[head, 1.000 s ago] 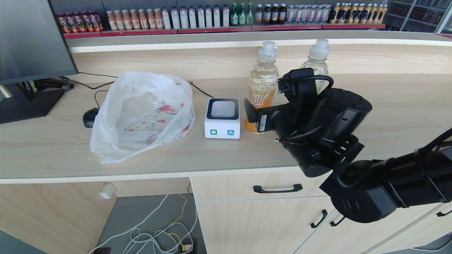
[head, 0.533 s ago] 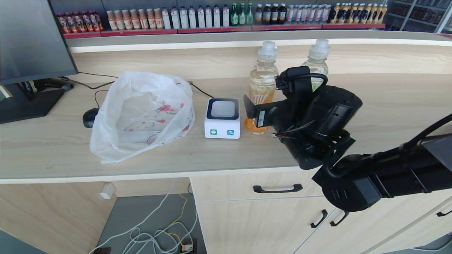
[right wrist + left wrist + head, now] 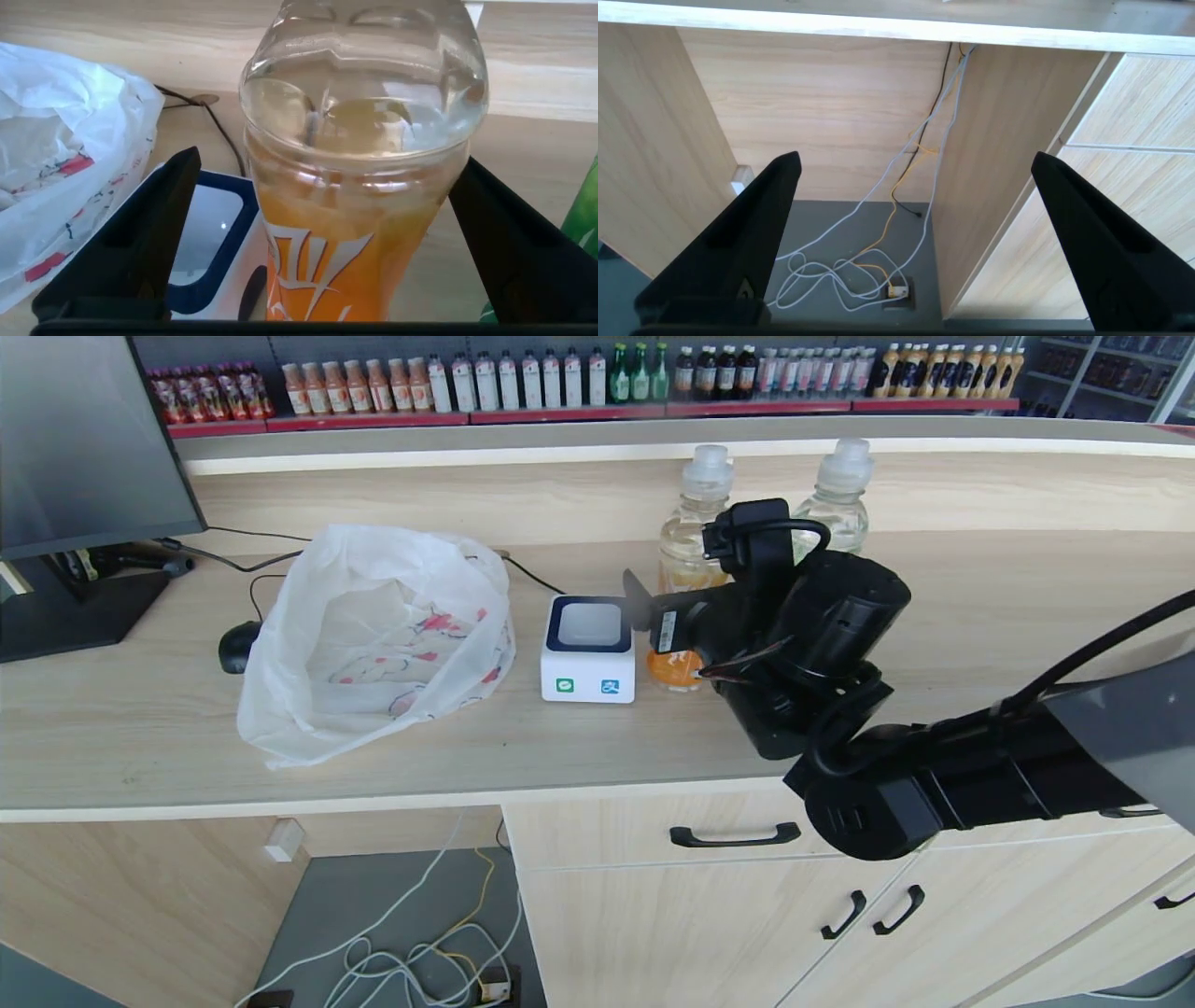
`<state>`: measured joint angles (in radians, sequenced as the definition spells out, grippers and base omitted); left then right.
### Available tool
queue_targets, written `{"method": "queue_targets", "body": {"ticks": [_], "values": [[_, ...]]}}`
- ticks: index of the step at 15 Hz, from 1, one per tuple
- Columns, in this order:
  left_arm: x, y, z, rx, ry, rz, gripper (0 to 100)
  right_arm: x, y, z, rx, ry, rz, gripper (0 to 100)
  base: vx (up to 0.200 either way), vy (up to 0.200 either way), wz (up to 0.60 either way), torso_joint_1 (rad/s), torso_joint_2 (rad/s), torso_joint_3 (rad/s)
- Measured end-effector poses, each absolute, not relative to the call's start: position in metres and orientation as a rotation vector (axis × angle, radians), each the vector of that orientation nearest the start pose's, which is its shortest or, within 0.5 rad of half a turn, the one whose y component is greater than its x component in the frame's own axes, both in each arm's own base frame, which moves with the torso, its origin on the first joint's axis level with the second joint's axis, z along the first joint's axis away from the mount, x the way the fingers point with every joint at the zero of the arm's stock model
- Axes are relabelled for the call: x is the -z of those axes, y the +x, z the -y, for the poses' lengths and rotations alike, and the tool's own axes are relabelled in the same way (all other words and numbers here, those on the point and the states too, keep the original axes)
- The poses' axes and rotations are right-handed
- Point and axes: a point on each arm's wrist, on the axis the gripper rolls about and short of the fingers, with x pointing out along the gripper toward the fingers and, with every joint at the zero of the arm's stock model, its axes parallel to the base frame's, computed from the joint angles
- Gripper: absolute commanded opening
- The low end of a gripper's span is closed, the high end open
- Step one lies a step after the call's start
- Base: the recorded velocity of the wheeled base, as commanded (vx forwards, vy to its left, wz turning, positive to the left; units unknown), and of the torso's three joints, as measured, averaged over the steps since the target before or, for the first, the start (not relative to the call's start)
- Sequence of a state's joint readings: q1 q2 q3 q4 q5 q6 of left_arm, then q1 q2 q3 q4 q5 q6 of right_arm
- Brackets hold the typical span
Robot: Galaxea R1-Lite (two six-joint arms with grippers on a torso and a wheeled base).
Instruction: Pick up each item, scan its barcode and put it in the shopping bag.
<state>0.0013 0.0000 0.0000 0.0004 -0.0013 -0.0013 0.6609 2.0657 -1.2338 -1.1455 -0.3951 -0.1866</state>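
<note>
The right end effector (image 3: pixel 322 257) is moved forward, so the orange bottle (image 3: pixel 686 537), stood on the bench (image 3: pixel 560 737) just beside the scanner (image 3: pixel 588 649), is now found between its wide-open fingers (image 3: pixel 121 252), not yet squeezed, and is judged ready to be grabbed.

Bright, even light; the shopping bag (image 3: pixel 373 635) casts only a soft shadow on the counter (image 3: pixel 560 747). Pale glare sits on the scanner (image 3: pixel 588 649) top and the bottle (image 3: pixel 360 84) shoulder. The far ledge (image 3: pixel 467 453) bows at the edges

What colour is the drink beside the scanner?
The drink is orange; the right wrist view shows it best.
</note>
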Motion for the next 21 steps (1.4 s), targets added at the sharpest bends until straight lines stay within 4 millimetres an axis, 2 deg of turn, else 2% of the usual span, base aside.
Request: {"method": "queue_targets", "body": {"ticks": [9,14,20,21], "values": [[-0.075,-0.023,0.0,0.0,-0.001,-0.001,100,-0.212,0.35,-0.239,-0.235,-0.051,0.277,100,0.0,0.0,0.0,0.0,0.0,0.0],[-0.075,-0.023,0.0,0.0,-0.001,-0.001,100,-0.219,0.358,-0.242,-0.245,-0.054,0.281,100,0.0,0.0,0.0,0.0,0.0,0.0],[-0.075,-0.023,0.0,0.0,-0.001,-0.001,100,-0.217,0.361,-0.244,-0.246,-0.054,0.28,100,0.0,0.0,0.0,0.0,0.0,0.0],[-0.075,-0.023,0.0,0.0,-0.001,-0.001,100,-0.216,0.361,-0.244,-0.246,-0.055,0.279,0,0.0,0.0,0.0,0.0,0.0,0.0]]}}
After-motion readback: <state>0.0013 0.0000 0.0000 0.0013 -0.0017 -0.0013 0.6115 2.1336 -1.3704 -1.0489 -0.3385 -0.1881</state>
